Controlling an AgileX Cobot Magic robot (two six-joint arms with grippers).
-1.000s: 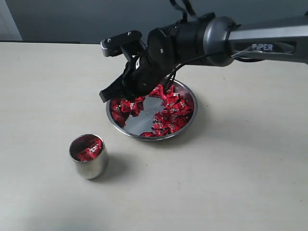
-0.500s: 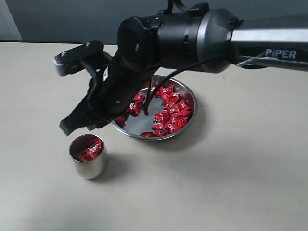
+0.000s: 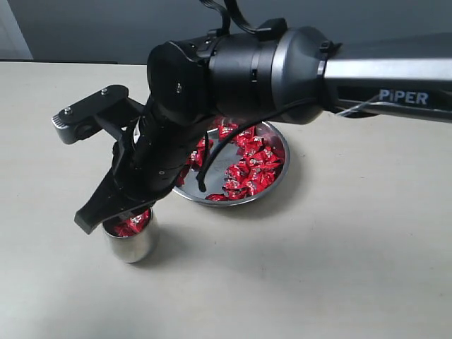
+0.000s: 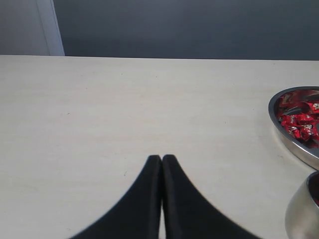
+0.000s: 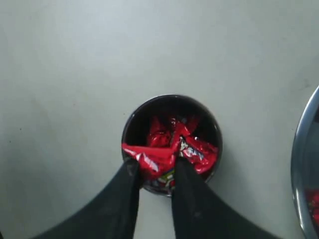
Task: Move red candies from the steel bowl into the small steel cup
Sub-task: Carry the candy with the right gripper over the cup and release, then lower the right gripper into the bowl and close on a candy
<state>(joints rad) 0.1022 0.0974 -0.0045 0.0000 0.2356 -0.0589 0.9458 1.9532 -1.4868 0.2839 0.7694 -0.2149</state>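
Externally, found right gripper (image 3: 113, 212) poised directly over small steel cup (image 3: 134, 244) at near left of table (image 3: 339, 268); steel bowl (image 3: 281, 175) with red candies (image 3: 251, 166) just beyond, to the right. From left wrist, noted left gripper (image 4: 162, 162) jaws pressed together, empty, above bare table. From right wrist, confirmed jaws pinching one red candy (image 5: 154, 159) above cup mouth; more inside.

White "PiPER" lettering — on the grey right arm (image 3: 374, 70) tube
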